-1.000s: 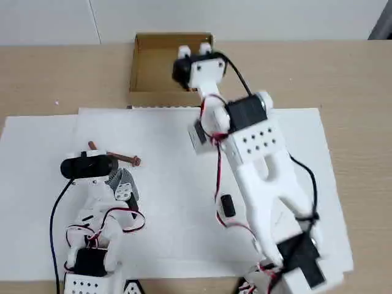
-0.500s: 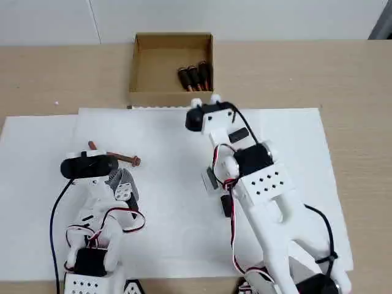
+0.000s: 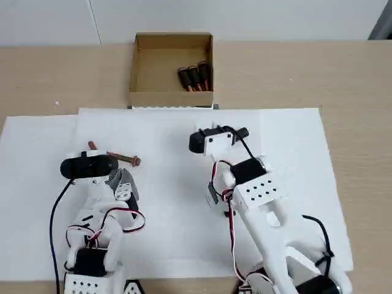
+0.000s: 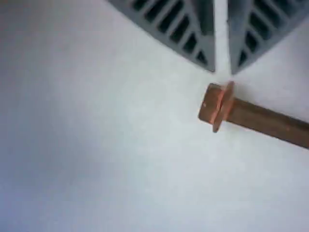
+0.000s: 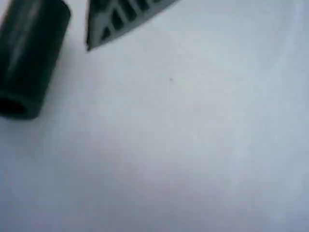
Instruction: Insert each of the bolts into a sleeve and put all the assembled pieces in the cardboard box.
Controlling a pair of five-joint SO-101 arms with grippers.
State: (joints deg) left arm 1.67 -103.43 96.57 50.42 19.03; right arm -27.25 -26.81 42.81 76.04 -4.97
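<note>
Cardboard box (image 3: 139, 67): at the far side of the worktop (image 3: 49, 73), just beyond the far edge of the white paper (image 3: 165, 202), with its top open.
Assembled pieces (image 3: 195, 77): three lie side by side inside the box against its right wall, dark sleeve ends pointing far and copper ends pointing near.
Bolt (image 3: 122, 159): copper-coloured, lying flat on the left part of the paper with its head pointing right. In the left wrist view the bolt (image 4: 251, 116) has its flanged head just beside the pincer tips and nothing clamps it.
Second bolt (image 3: 92, 146): only one end can be seen at the far side of the left arm's wrist; the rest is hidden under that arm.
Sleeve (image 3: 241, 131): a loose black tube lying on the paper near the middle, just right of the right pincer. In the right wrist view the sleeve (image 5: 29, 58) lies on its side with one open end in sight.
Left pincer (image 4: 221, 67): over the left part of the paper above the bolt's head, its two grey ribbed halves drawn together with only a thin slit between them, and it holds nothing.
Right pincer (image 3: 217, 131): over the middle of the paper, near side of the box and well apart from it, beside the sleeve. I cannot tell whether it is apart or together.
</note>
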